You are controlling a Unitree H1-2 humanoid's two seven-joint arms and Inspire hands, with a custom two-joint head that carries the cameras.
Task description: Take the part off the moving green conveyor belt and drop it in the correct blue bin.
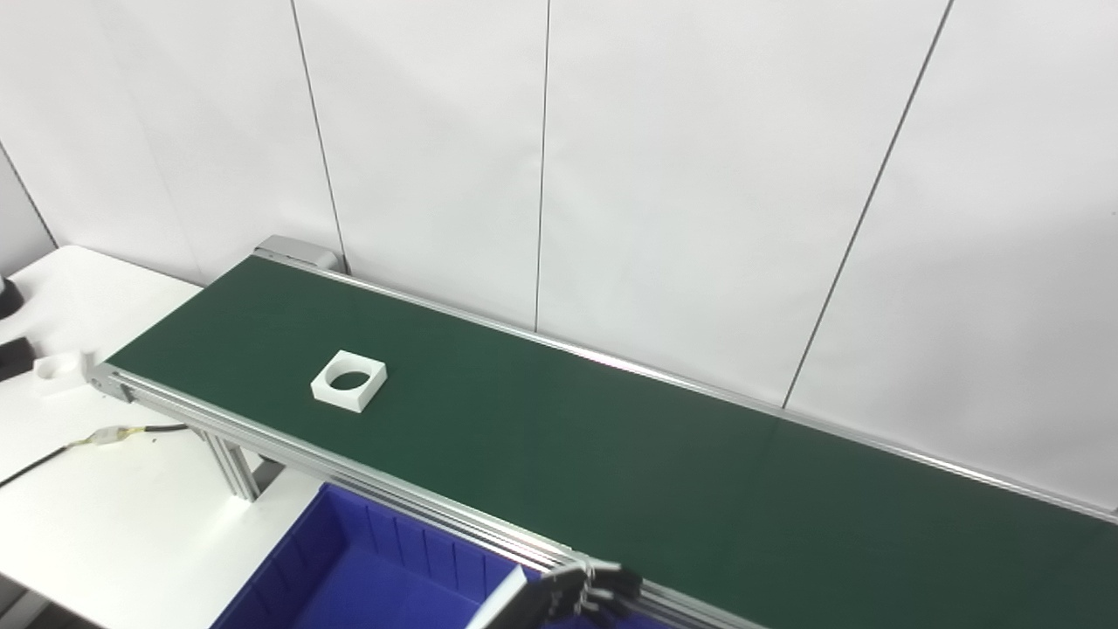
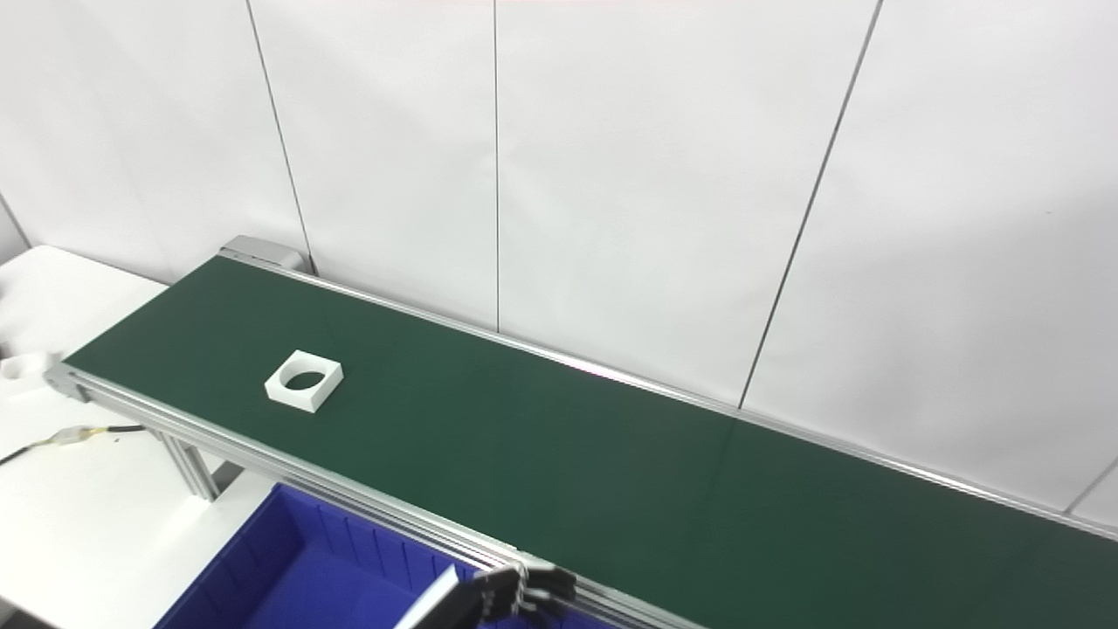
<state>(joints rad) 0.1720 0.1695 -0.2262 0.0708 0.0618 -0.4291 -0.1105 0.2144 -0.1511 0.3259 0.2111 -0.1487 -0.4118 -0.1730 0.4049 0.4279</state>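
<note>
The part (image 1: pixel 348 380), a white square block with a round hole through it, lies flat on the green conveyor belt (image 1: pixel 611 454) near the belt's 9 o'clock end, with nothing touching it. At about 5 o'clock from the part, below the belt's near rail, sits the blue bin (image 1: pixel 349 568). One hand (image 1: pixel 572 590) shows at the bottom edge, its dark fingers (image 2: pixel 537 584) over the bin's rim; which hand it is, and whether open or closed, cannot be told. A cable (image 1: pixel 131 432) lies on the white tabletop (image 1: pixel 105 515).
</note>
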